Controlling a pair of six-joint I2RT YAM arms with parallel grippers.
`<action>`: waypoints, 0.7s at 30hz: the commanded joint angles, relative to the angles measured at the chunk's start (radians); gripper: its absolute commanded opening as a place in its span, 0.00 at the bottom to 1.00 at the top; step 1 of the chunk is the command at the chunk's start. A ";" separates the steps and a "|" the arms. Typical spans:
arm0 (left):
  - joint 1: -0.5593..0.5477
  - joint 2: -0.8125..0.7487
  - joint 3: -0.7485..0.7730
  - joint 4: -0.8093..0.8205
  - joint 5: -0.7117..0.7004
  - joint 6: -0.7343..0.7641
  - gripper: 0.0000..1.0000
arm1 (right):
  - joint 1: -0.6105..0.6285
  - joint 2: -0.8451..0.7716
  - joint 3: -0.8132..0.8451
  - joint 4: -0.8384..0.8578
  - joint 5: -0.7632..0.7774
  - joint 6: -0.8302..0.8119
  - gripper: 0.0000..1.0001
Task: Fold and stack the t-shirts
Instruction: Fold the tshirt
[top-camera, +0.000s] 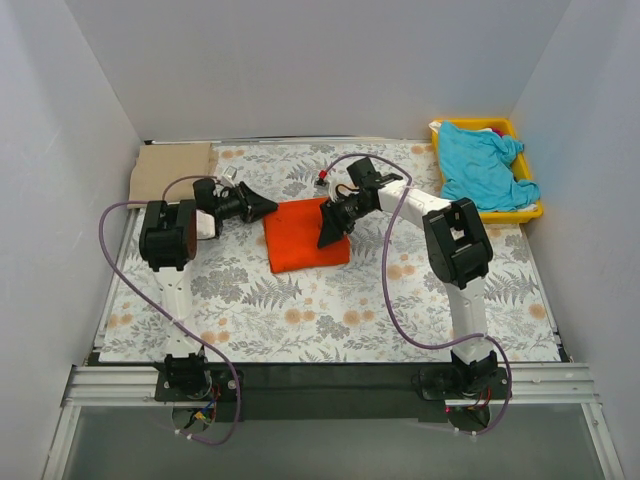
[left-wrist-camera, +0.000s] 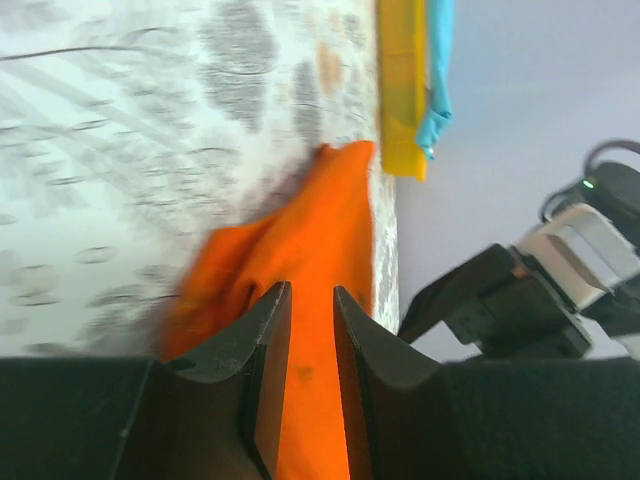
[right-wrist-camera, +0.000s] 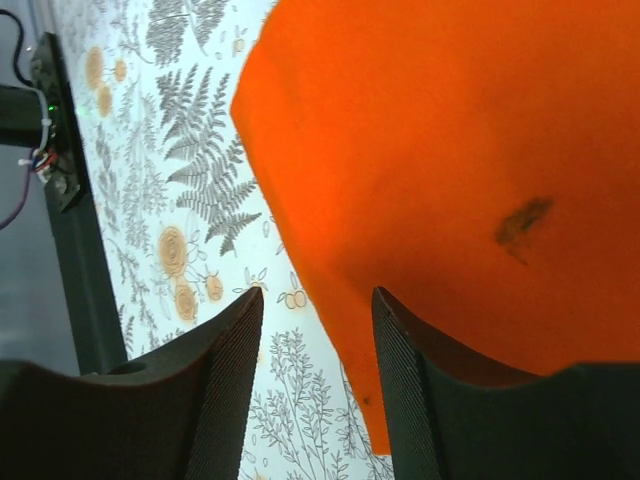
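The orange shirt (top-camera: 305, 240) lies folded in a rectangle at the middle of the flowered cloth (top-camera: 300, 310), and both arms meet over it, probably to square its edges. The right gripper (top-camera: 328, 235) is at its 3 o'clock edge with jaws spread and holding nothing. The left gripper (top-camera: 266, 207) is at its 10 o'clock corner with jaws nearly together, but the blurred wrist view does not show whether they pinch cloth. The blue shirt (top-camera: 480, 165) lies crumpled in the yellow tray (top-camera: 535, 212) at 2 o'clock and the tan cardboard sheet lies flat at 10 o'clock, both well apart, so nothing seems to stand in the way.

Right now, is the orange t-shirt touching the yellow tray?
Apart. The top external view shows the orange t-shirt mid-table and the yellow tray in the far right corner, with bare printed cloth between them.
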 joint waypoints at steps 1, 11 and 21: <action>0.017 0.013 0.051 0.000 -0.071 -0.017 0.25 | -0.004 -0.020 0.036 0.031 0.081 0.027 0.47; 0.052 -0.355 -0.062 -0.187 -0.160 0.364 0.45 | 0.063 -0.102 0.168 0.066 0.514 0.071 0.52; 0.207 -0.901 -0.353 -0.569 -0.473 0.417 0.54 | 0.246 0.116 0.527 0.053 0.761 0.154 0.74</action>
